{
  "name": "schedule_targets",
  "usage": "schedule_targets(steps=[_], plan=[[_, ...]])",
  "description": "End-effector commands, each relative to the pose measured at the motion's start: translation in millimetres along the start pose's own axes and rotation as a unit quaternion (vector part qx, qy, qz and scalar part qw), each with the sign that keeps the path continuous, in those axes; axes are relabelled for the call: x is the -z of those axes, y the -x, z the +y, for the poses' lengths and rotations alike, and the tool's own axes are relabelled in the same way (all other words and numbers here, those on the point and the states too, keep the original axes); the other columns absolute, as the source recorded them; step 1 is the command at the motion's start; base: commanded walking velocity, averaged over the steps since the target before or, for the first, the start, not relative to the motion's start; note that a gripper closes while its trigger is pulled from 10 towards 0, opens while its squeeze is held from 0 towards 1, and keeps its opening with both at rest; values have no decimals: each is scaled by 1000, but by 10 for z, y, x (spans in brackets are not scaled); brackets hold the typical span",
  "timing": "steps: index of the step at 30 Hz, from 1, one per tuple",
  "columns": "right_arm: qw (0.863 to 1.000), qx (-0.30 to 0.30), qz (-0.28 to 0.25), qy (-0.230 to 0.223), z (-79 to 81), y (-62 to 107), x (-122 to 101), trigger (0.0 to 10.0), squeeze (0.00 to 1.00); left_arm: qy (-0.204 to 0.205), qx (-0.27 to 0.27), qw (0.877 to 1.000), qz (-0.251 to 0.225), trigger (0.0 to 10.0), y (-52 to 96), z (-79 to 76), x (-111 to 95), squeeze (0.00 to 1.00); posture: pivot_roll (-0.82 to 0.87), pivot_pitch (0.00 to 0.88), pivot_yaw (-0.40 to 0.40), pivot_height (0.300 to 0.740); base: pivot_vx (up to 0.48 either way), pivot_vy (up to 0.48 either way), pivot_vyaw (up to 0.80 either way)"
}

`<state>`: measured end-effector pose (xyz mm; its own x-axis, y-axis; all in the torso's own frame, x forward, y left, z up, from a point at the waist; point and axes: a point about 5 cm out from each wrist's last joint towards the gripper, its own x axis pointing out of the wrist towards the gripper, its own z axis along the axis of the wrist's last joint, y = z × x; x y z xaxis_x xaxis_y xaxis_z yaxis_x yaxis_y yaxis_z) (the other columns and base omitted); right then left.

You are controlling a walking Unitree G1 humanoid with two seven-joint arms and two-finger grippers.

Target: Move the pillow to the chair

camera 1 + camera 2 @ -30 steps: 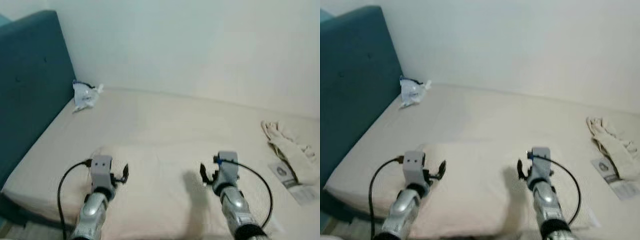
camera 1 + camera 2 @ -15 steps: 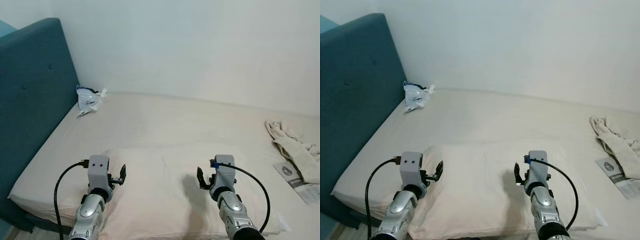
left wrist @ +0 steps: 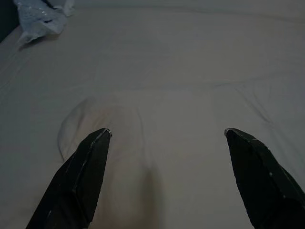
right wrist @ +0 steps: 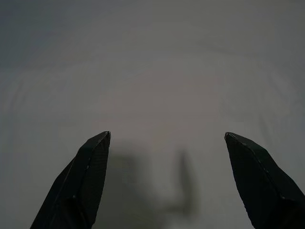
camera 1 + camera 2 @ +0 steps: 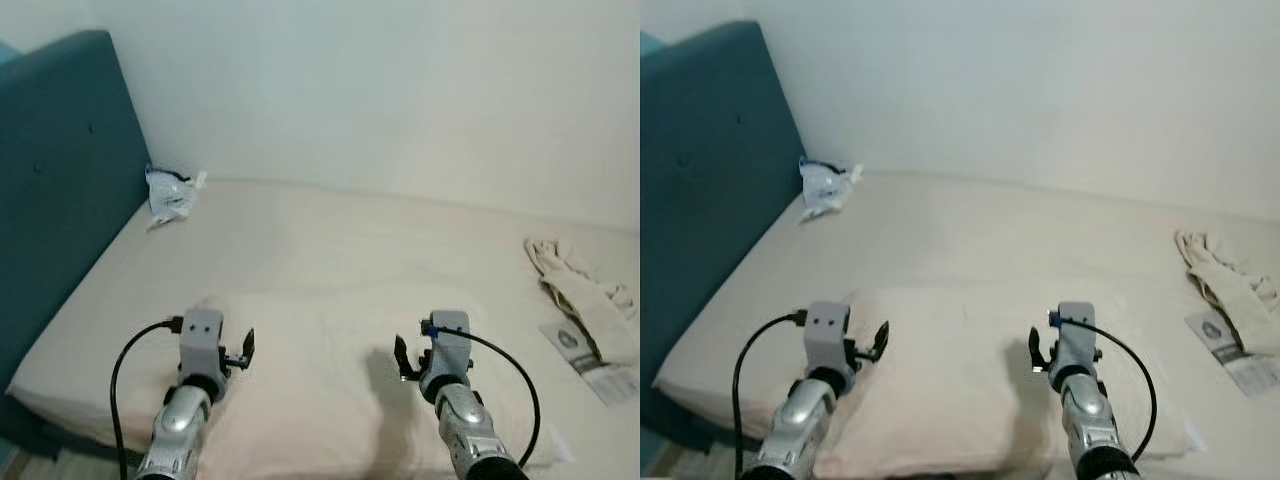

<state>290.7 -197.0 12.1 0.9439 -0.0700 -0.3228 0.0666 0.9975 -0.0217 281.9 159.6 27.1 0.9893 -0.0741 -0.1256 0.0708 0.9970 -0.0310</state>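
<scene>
Two grippers hover before us over the pillow (image 5: 330,370), which lies flat at the near edge of the bed (image 5: 330,240) — cream on cream, so its outline is hard to trace. Our left gripper (image 5: 238,352) hangs above the pillow's left end, our right gripper (image 5: 408,358) above its middle; both have their jaws spread wide, holding nothing. We see a crumpled plastic bag (image 5: 168,193) by the teal headboard (image 5: 60,190), and a bundled cloth (image 5: 585,300) with a printed sheet (image 5: 585,358) at the right — partly cut off.
</scene>
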Motion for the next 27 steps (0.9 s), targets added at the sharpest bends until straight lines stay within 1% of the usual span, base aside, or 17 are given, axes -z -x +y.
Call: schedule_targets(steps=[1,4,8,11,15,16,18,19,21,22,25,27], plan=[[1000,8,8,-4,-38,20,42,10000,0,5,0,1000,10,10000,12,-15,42,0,-35,60,-14,740,0,0,0],[1000,7,7,-4,-33,18,39,10000,0,-3,-4,1000,1,10000,8,-2,17,0,-37,53,-17,740,0,0,0],[1000,6,4,-8,-31,18,30,10000,0,1,-8,1000,-4,10000,-2,7,-5,0,-38,52,-16,740,0,0,0],[1000,4,-14,-19,-36,10,-29,10000,0,-5,-2,1000,-10,10000,-18,7,-30,0,-41,47,-13,740,0,0,0],[1000,-3,-13,-18,-29,3,-41,10000,0,-8,2,1000,-6,10000,-25,10,-29,0,-41,45,-13,740,0,0,0],[999,-29,-12,-11,8,-2,-59,10000,0,-15,15,1000,8,10000,-38,23,-19,0,-43,45,-12,730,0,0,0],[999,-46,-9,14,16,-9,-77,10000,0,-30,19,999,11,10000,-54,63,-36,0,-43,45,-10,720,0,0,0],[999,-46,-9,14,16,-9,-77,10000,0,-30,19,999,11,10000,-54,63,-36,0,-43,45,-10,720,0,0,0],[998,-57,1,13,-10,-29,-107,10000,0,-30,-1,999,22,10000,-95,186,-72,0,-42,48,-9,705,0,0,0],[998,-59,1,14,-22,-37,-122,10000,0,-30,-3,999,22,10000,-106,218,-89,0,-42,48,-8,700,0,0,0],[998,-62,0,16,-42,-49,-145,10000,0,-29,-3,999,23,10000,-122,257,-111,0,-42,49,-8,690,0,0,0],[998,-61,2,18,-84,-70,-173,10000,0,-27,-7,999,27,10000,-147,318,-139,0,-39,53,-6,680,0,0,0]])
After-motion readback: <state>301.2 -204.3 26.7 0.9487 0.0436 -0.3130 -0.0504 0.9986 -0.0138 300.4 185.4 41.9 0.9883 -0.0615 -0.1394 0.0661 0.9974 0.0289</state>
